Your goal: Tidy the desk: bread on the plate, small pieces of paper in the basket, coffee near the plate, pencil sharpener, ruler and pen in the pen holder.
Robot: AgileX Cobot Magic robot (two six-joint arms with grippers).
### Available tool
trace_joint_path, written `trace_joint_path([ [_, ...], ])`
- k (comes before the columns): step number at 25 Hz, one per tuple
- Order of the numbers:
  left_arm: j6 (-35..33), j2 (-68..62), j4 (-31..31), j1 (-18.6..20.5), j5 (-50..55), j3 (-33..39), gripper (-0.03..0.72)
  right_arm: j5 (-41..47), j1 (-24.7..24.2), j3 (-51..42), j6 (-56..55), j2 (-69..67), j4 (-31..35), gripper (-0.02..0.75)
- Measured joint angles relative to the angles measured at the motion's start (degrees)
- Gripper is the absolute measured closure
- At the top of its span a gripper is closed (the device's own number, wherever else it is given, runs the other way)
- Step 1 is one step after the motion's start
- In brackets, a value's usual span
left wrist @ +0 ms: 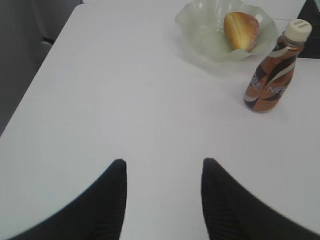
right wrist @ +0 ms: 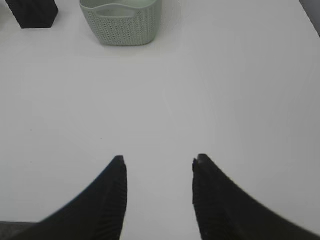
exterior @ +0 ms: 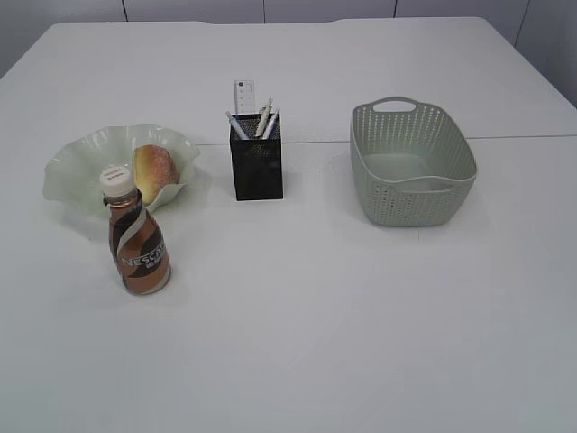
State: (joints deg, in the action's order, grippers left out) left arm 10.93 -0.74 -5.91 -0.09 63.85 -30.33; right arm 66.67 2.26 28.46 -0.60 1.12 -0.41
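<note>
The pen holder [exterior: 256, 168] hides the lower parts of the pens [exterior: 266, 120] and ruler [exterior: 243, 97] at upper centre; whether a pencil sharpener lies inside cannot be told. The coffee bottle [exterior: 139, 244] covers part of the plate [exterior: 72, 176] at left. In the right wrist view, the basket [right wrist: 121, 21] and holder are cut off by the top edge. The basket's floor is in plain view and shows no paper.

Three clusters stand across the table [exterior: 297, 361]. At ten o'clock the plate [exterior: 72, 176] has a coffee bottle [exterior: 138, 239] just in front, blocking a low approach from six. The pen holder [exterior: 256, 167] stands at twelve, the basket [exterior: 410, 162] at two. Open lanes run between them; the near half lies free.
</note>
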Motion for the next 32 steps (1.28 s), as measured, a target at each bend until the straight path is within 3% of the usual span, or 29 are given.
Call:
trace_joint_path([
  [6,-6.8,0.0,4.3,0.0,-0.3,0.1,0.328,0.0,0.0,0.0,0.0,0.0,0.0,0.412],
  [32,-7.5,0.0,4.7,0.0,-0.6,0.1,0.376,-0.1,0.0,0.0,0.0,0.0,0.0,0.413],
])
